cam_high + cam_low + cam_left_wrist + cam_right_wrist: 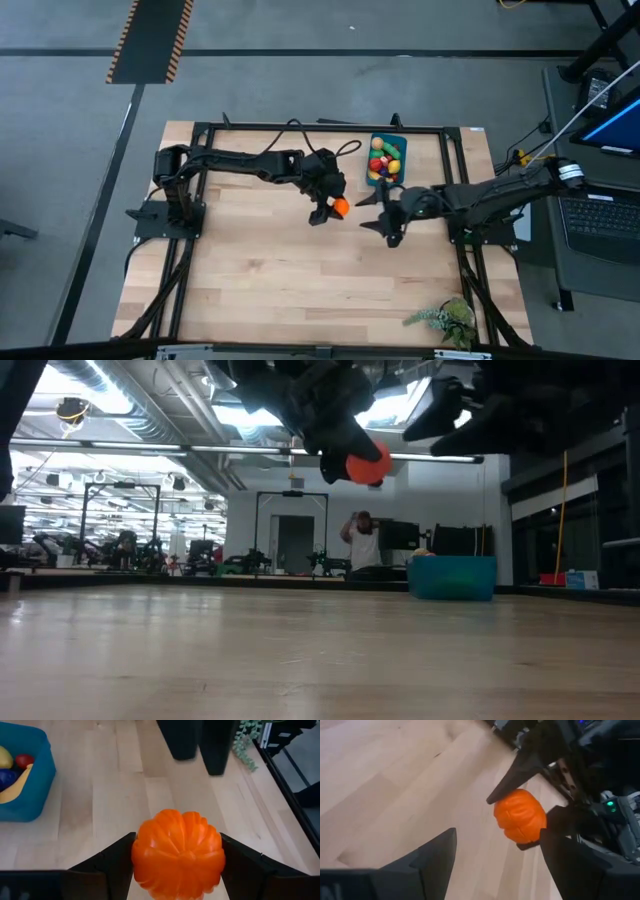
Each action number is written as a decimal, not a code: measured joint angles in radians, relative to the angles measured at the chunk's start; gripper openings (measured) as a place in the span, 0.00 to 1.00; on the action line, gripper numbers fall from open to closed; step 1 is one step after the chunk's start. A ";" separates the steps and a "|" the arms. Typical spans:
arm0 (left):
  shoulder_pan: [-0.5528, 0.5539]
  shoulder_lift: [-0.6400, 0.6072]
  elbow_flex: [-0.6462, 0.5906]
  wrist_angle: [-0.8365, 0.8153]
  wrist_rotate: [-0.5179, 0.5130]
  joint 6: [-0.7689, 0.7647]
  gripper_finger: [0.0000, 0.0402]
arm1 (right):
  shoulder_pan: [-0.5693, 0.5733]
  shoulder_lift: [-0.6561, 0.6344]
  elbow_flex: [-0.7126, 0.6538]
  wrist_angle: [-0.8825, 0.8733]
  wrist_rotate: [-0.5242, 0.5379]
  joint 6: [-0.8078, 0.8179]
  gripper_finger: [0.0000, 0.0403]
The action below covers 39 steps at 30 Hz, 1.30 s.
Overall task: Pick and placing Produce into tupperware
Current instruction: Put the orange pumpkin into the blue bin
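Several produce pieces already lie in the blue tupperware [386, 160], and the left gripper [330, 209] fingers clamp an orange pumpkin [340, 207] above the tabletop [260, 270] nearby, not yet placed, while the right gripper [385, 212] waits open-fingered beside it.

Left gripper [333, 209] fingers clamped mid-air; right gripper [385, 212] fingers seemingly apart.

Apart from an "N" on the right gripper, no text, label, brand, number or sign can be read in any of the views, neither on the table, the arms, the container nor in the room behind.
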 joint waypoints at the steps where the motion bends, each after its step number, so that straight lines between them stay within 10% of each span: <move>1: 0.002 0.000 0.000 0.000 0.004 0.001 0.59 | 0.000 0.021 0.021 -0.009 0.000 -0.005 0.71; 39: -0.003 0.000 0.000 0.047 0.116 0.003 0.59 | -0.033 0.265 0.141 0.098 0.050 -0.175 0.68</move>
